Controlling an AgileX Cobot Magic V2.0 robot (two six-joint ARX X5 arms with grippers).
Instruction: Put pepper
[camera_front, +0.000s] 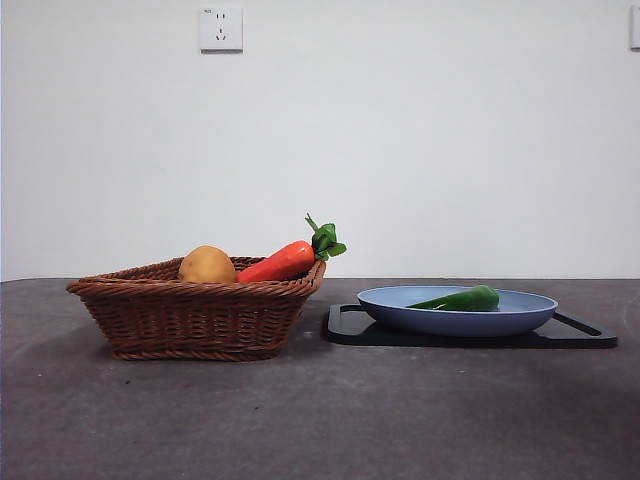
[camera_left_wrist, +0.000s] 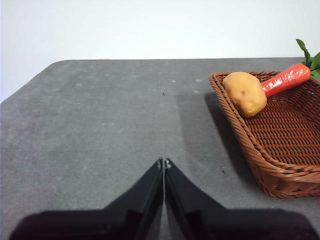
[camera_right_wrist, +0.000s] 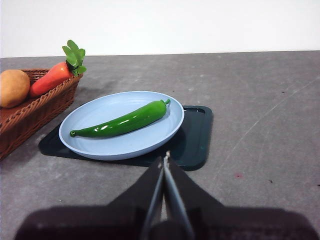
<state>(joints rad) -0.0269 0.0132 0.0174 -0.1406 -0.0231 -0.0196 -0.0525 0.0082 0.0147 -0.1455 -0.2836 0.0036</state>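
Observation:
The long glossy green pepper (camera_right_wrist: 122, 121) lies across a blue plate (camera_right_wrist: 95, 142); in the front view the pepper (camera_front: 462, 299) shows just above the plate's rim (camera_front: 400, 318). My right gripper (camera_right_wrist: 164, 158) is shut and empty, back from the plate's near edge. My left gripper (camera_left_wrist: 163, 163) is shut and empty over bare table, apart from the wicker basket (camera_left_wrist: 252, 150). Neither arm shows in the front view.
The plate sits on a black tray (camera_front: 575, 335) (camera_right_wrist: 197, 135). The basket (camera_front: 190, 315) at the left holds a yellow-brown potato (camera_front: 206, 265) (camera_left_wrist: 245, 92) and an orange carrot with green leaves (camera_front: 285, 260) (camera_left_wrist: 285, 79) (camera_right_wrist: 55, 75). The grey table runs to a white wall.

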